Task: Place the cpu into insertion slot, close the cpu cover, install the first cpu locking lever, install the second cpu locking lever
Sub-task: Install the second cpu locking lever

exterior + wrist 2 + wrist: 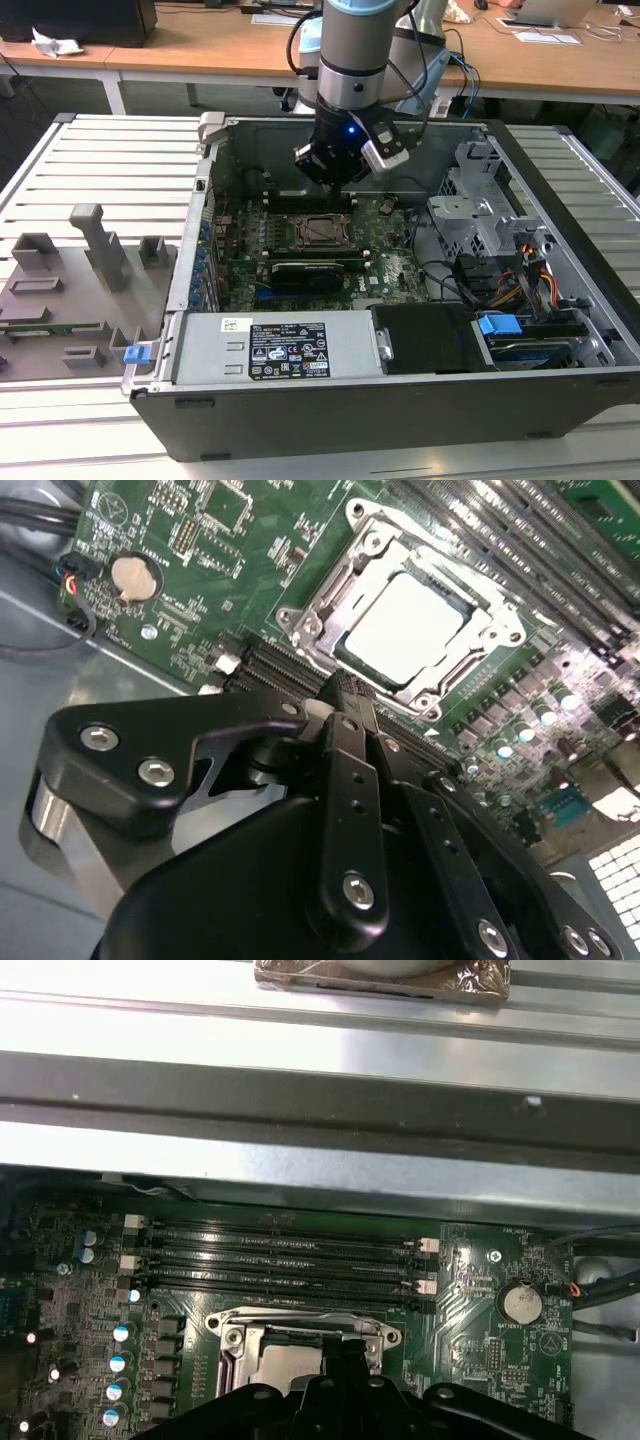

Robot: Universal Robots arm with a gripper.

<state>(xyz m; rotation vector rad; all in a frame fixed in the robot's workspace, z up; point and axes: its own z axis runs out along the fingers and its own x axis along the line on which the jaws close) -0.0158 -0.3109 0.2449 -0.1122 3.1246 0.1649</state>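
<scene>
While covered, one cpu (405, 627), one pincer (345, 692) above.

We see the cpu (405, 625) with a dull, smooth metal top, the cpu cover (330, 610) in bare brushed metal, and the gripper (345, 715) in matt black.

The single arm (352, 55) is reaching straight down from the far side of the scene, its wrist pointing downward. The gripper (345, 695) is hanging low, its black fingers (352, 780) pressing together at the tips with nothing between them.
</scene>
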